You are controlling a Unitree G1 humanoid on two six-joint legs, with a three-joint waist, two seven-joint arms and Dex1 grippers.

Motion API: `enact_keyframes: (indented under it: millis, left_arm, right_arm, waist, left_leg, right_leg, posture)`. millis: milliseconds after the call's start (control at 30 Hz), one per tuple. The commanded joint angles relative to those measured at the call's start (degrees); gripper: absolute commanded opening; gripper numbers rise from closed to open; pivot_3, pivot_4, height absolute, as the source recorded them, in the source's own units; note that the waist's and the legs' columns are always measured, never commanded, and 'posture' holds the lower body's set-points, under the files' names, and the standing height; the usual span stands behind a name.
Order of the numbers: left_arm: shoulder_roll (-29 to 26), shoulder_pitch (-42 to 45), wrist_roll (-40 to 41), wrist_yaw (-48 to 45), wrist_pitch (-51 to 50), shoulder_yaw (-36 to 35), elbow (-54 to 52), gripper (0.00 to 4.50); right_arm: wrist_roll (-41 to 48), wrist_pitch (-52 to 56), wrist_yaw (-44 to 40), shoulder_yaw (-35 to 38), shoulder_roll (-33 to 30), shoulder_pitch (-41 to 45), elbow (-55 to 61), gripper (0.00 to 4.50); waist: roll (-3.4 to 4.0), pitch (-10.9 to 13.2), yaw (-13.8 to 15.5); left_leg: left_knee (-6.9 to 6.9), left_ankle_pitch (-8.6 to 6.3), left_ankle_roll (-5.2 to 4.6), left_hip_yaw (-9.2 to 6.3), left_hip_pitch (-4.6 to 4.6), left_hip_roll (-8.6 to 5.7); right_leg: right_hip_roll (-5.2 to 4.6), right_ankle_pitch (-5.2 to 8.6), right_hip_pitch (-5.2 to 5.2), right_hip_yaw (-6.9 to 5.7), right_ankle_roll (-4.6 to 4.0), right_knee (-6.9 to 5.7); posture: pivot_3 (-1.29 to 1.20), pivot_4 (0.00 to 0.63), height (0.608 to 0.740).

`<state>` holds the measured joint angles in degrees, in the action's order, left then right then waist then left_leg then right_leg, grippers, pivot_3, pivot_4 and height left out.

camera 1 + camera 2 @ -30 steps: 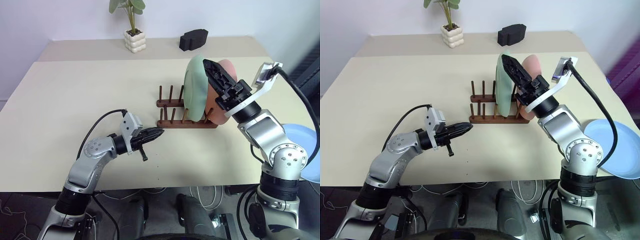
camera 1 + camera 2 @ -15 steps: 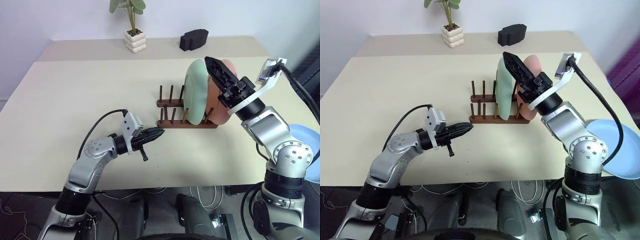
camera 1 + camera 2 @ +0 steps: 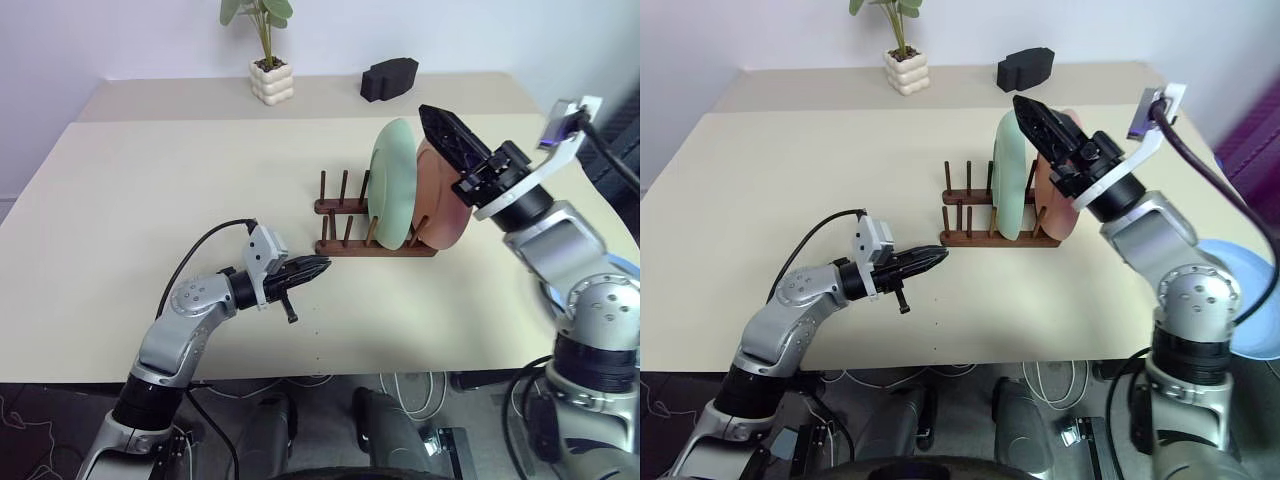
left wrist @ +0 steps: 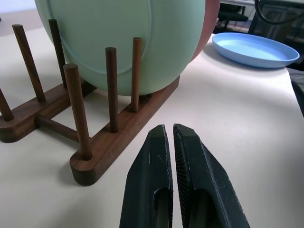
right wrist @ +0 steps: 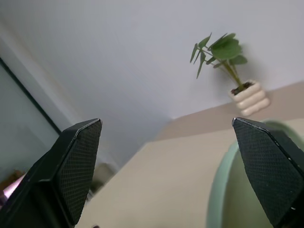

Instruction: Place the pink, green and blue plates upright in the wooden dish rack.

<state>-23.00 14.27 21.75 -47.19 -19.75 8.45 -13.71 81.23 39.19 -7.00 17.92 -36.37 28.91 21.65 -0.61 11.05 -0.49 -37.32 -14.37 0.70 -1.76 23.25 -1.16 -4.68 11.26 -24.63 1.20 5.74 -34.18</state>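
The pale green plate stands upright between the pegs of the dark wooden dish rack. Just to its right in the rack stands the pink plate. The blue plate lies flat on the table to the right of the rack, partly behind my right arm. My right gripper is open and empty, raised above the tops of the two racked plates. My left gripper is shut and empty, low over the table just front-left of the rack's near end.
A potted plant in a white pot and a black blocky object stand at the back of the table. Bare tabletop stretches left of the rack.
My right gripper has opened a little wider near the plates' tops, rolling as it went. The left gripper and both racked plates have stayed put.
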Motion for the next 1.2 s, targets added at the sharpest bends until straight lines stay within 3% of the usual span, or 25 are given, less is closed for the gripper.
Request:
enact_keyframes:
  millis: [33,133,233,400,533,667,767,1100,1200]
  left_arm:
    - [-0.01,0.62,0.32,-0.34,0.36,0.13,-1.45,0.2]
    - [-0.32,0.85,1.64,-2.11,-0.53,0.76,-2.04,0.2]
    - [-0.69,1.47,2.55,-4.61,-1.99,2.58,-2.82,0.2]
    - [-0.01,2.66,3.01,-7.46,-3.12,5.99,-3.21,0.2]
    - [1.22,3.91,2.7,-8.49,-3.05,7.9,-2.41,0.2]
    - [1.56,4.56,2.45,-8.77,-2.81,8.35,-1.66,0.2]
    - [1.49,4.64,2.44,-8.78,-2.73,8.24,-1.64,0.2]
    - [0.42,3.72,2.21,-7.77,-2.59,7.23,-2.89,0.2]
    - [0.23,3.26,2.33,-7.02,-2.8,7.0,-3.56,0.2]
  right_arm:
    - [-4.4,1.34,-10.71,8.73,-12.87,0.92,-0.74,4.48]
    - [-15.09,4.25,-22.7,15.68,-27.56,-9.27,-6.59,4.48]
    - [-28.27,3.72,-29.81,19.64,-34.21,-23.41,-10.1,4.48]
    - [-38.1,5.0,-37.86,25.07,-32.56,-40.6,-6.85,4.48]
    - [-41.96,8.02,-37.0,25.99,-28.85,-47.71,-3.66,4.48]
    - [-44.08,10.57,-34.99,23.35,-26.05,-48.99,-1.62,4.48]
    - [-48.06,10.68,-30.71,17.22,-23.84,-47.42,-1.44,4.48]
    - [-56.65,11.06,-24.81,6.36,-20.3,-40.23,-10.45,4.48]
    - [-58.0,10.95,-24.28,5.05,-19.53,-39.27,-11.47,3.68]
  waist:
    - [0.0,0.0,0.22]
    - [-0.14,-0.06,1.23]
    - [-0.21,-0.1,1.3]
    - [0.08,-0.17,1.01]
    - [0.06,-0.17,1.1]
    - [0.06,-0.17,1.05]
    - [0.02,-0.15,1.07]
    - [0.04,-0.17,1.19]
    - [-0.01,-0.19,1.1]
  left_leg:
    - [0.0,0.0,0.0,0.0,0.02,-0.01]
    - [0.01,-0.08,-0.14,0.01,0.06,-0.02]
    - [-0.01,-0.1,-0.17,0.06,0.02,-0.02]
    - [-0.11,-0.11,-0.18,0.23,-0.05,-0.03]
    - [-0.11,-0.11,-0.18,0.17,-0.04,-0.03]
    - [-0.17,-0.11,-0.18,0.16,-0.02,-0.04]
    - [-0.17,-0.11,-0.18,0.15,-0.02,-0.04]
    - [-0.23,-0.11,-0.18,0.12,0.03,-0.11]
    - [-0.3,-0.11,-0.18,0.12,0.01,-0.1]
  right_leg:
    - [0.0,0.0,-0.01,0.0,0.0,0.03]
    - [0.0,0.03,0.0,-0.05,0.03,0.15]
    - [0.01,0.05,0.08,-0.09,0.02,0.17]
    - [0.0,0.04,0.06,0.05,0.02,0.09]
    - [0.1,0.15,0.05,0.01,0.21,0.07]
    - [0.09,0.15,0.06,0.01,0.22,0.07]
    - [0.09,0.16,0.06,0.0,0.22,0.07]
    - [0.04,0.04,0.08,0.0,0.03,0.07]
    - [0.05,0.07,0.13,0.0,0.09,0.07]
  posture:
    - [0.0,0.15,0.738]
    - [0.0,0.15,0.738]
    - [0.0,0.15,0.738]
    - [0.0,0.15,0.738]
    - [0.0,0.15,0.738]
    - [0.0,0.15,0.738]
    - [0.0,0.15,0.738]
    - [0.0,0.15,0.738]
    - [0.0,0.15,0.738]
